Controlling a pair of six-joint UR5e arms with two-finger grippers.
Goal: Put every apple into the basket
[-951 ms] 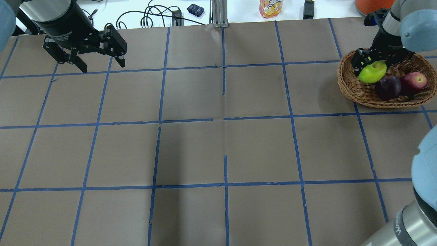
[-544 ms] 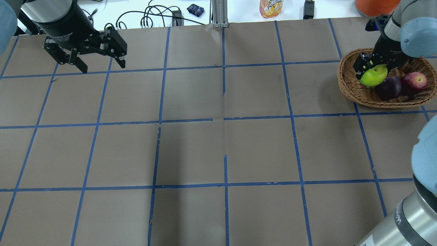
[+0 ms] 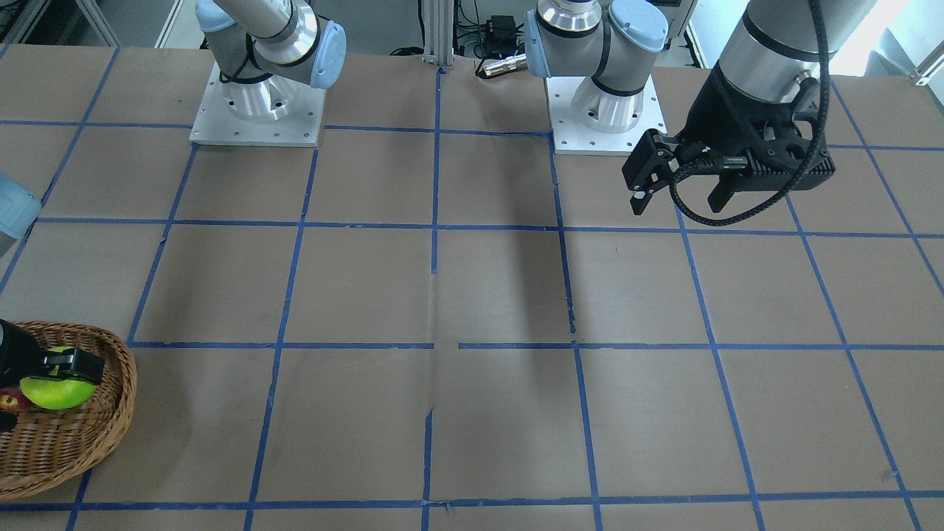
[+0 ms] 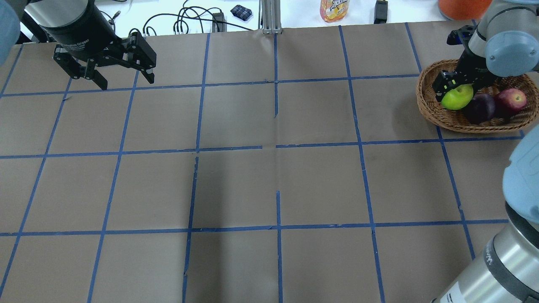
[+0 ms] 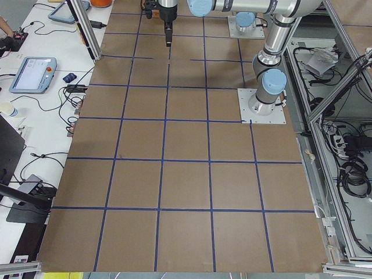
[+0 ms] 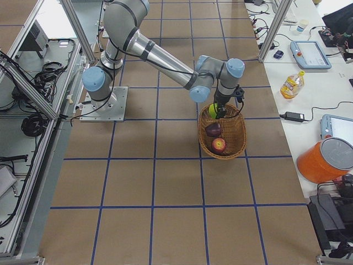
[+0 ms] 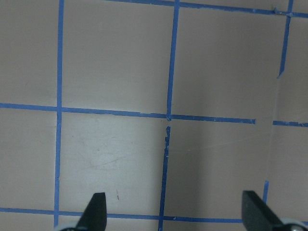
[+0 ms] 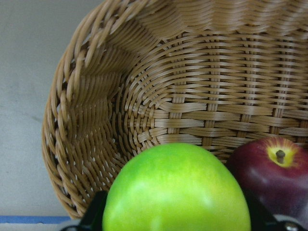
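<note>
Right wrist-mounted view shows the right gripper (image 8: 175, 217) clamped on the bright lime-green round apple (image 8: 175, 192), one dark finger (image 8: 96, 211) pressed to each side of the fruit. Just beside that apple lies the dark maroon apple with a yellow patch around its stem (image 8: 272, 175); whether the two touch cannot be told. Both sit within the shallow oval basket of woven light-brown wicker (image 8: 86, 125), whose wall curves up behind them. Whether the green apple rests on the basket's floor or hangs just above it cannot be told. Seen from overhead, the red apple with yellowish streaks (image 4: 510, 101) lies in the same basket, against the maroon one on the side away from the green. The basket stands near the far right corner of the brown paper-covered tabletop with a blue tape grid (image 4: 269, 176). Well apart, over the far left corner, the left gripper (image 4: 126, 83) hangs above the tabletop with its fingers spread and nothing between them.
</note>
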